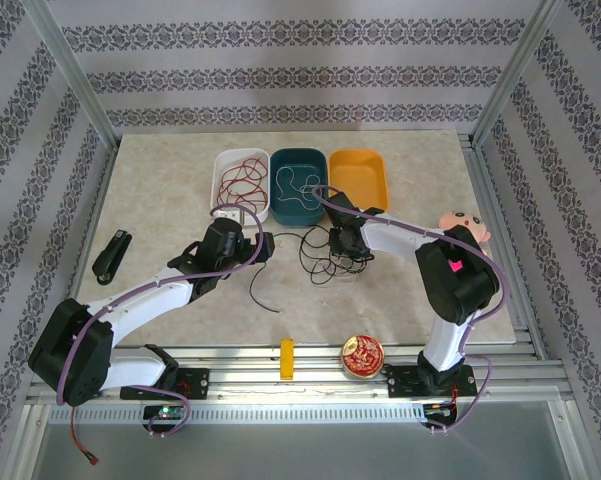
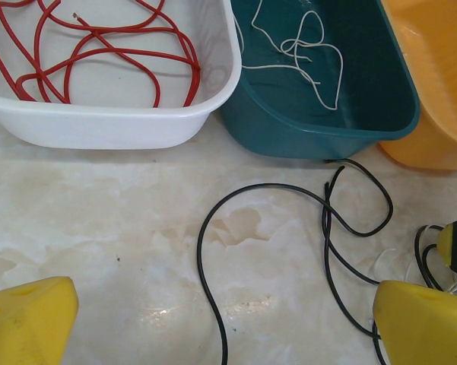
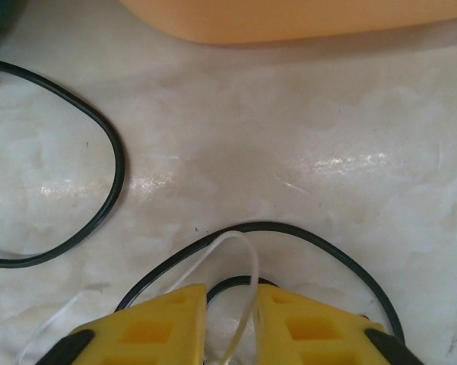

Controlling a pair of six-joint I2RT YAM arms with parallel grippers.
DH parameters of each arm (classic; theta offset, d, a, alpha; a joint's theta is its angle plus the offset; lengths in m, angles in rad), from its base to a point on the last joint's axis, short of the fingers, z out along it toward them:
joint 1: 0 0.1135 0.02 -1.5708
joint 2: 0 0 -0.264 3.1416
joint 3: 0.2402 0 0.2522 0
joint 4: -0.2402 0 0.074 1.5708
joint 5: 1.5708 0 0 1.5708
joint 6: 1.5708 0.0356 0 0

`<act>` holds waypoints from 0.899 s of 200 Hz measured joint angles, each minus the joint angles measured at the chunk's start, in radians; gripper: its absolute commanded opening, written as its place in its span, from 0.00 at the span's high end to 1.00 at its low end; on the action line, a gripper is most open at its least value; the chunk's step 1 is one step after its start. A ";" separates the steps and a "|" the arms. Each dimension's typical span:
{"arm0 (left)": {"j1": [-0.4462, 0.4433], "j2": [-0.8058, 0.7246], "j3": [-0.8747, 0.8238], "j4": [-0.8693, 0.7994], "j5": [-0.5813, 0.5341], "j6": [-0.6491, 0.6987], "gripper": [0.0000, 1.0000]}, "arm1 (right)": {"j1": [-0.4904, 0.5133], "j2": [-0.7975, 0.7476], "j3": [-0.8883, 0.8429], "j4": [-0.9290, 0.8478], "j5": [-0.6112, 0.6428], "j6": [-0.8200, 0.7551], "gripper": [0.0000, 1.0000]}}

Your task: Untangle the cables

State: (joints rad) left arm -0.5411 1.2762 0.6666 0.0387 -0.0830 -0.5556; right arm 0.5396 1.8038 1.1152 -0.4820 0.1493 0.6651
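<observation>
Pinch the white cable [image 3: 252, 266] firmly with your right tool [image 3: 230, 293], then draw it up slowly from the black cables [image 3: 118, 175] on the tabletop [image 3: 304, 152], so its loop slips free without dragging them. The jaws stand narrow around that strand, though I cannot tell whether they truly clamp it. Your left tool [image 2: 226, 312] gapes wide, empty.

Black-jointed, white-shelled left arm [image 1: 148, 292] and right arm [image 1: 442, 345]; thick purple cables [image 1: 502, 290] alongside; blocky yellow jaws.
</observation>
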 measured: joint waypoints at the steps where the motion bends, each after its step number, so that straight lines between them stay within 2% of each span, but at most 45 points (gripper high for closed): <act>1: 0.000 0.000 0.000 0.000 0.000 0.000 0.01 | 0.000 0.000 0.000 0.000 0.000 -0.001 0.84; 42: 0.000 0.002 -0.003 0.000 0.000 -0.003 0.01 | 0.008 -0.009 0.004 -0.003 0.012 -0.013 1.00; 89: 0.000 0.023 -0.003 0.000 0.001 -0.007 0.01 | 0.041 -0.111 0.004 -0.029 0.053 -0.025 1.00; 180: 0.000 0.036 -0.003 0.002 0.013 -0.011 0.01 | 0.093 -0.458 0.003 -0.050 0.081 -0.105 1.00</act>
State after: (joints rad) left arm -0.5411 1.3125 0.6632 0.0402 -0.0700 -0.5667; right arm 0.6331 1.3457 1.1187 -0.5316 0.2302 0.5602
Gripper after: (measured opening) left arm 0.994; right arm 0.041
